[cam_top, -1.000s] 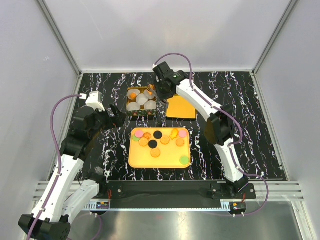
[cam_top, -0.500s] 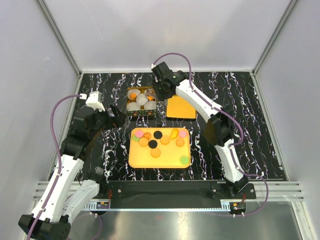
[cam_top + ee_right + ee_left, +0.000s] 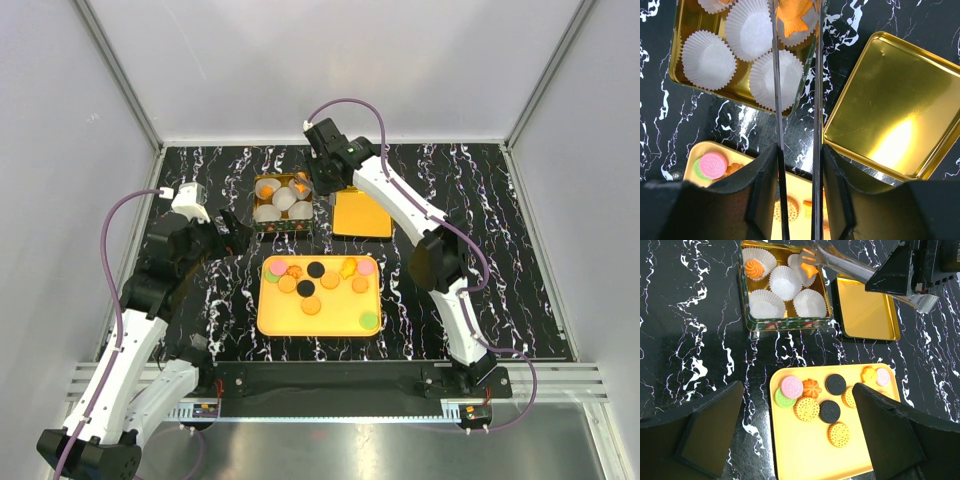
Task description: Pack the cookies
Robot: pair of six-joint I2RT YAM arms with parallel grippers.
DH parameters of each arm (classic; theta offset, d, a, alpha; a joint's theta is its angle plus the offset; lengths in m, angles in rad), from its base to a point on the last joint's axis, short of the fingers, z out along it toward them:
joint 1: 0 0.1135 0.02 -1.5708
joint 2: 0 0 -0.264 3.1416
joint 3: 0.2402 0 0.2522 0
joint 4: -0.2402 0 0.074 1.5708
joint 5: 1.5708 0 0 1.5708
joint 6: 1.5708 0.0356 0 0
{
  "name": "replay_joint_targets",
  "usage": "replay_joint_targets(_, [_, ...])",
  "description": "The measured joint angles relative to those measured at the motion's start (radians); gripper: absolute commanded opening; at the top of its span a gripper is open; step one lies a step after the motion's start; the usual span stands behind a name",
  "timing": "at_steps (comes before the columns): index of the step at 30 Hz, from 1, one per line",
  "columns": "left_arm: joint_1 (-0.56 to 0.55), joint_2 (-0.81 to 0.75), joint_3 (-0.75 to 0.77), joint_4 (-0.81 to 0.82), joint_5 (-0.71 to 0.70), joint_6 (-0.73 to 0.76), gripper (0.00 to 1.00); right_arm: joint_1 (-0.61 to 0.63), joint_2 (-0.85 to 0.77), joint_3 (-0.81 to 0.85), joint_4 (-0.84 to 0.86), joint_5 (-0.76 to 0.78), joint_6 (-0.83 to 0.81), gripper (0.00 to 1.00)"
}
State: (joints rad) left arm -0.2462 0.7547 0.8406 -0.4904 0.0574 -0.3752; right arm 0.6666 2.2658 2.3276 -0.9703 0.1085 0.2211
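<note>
Several cookies (image 3: 315, 280) lie on the yellow tray (image 3: 318, 320): round orange, black, pink and green ones plus a flower shape (image 3: 811, 388). My right gripper (image 3: 799, 165) is shut on metal tongs (image 3: 776, 100). The tongs pinch an orange fish-shaped cookie (image 3: 792, 15) over a white paper cup at the right rear of the gold tin (image 3: 256, 205). That fish cookie also shows in the left wrist view (image 3: 809, 269). An orange swirl cookie (image 3: 754, 267) sits in the tin's left rear cup. My left gripper (image 3: 799, 405) is open and empty above the bare table left of the tray.
The tin's gold lid (image 3: 361, 213) lies upside down right of the tin. Three more paper cups (image 3: 708, 60) in the tin hold nothing. The black marbled table (image 3: 480, 250) ends at grey walls on three sides.
My right gripper with the tongs and fish cookie has risen slightly over the tin. The left arm has not moved.
</note>
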Motion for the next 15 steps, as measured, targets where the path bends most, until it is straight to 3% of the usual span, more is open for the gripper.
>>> replay_joint_targets(15, [0.0,0.0,0.0,0.0,0.0,0.0,0.99,0.0,0.0,0.022,-0.022,0.0,0.0,0.44])
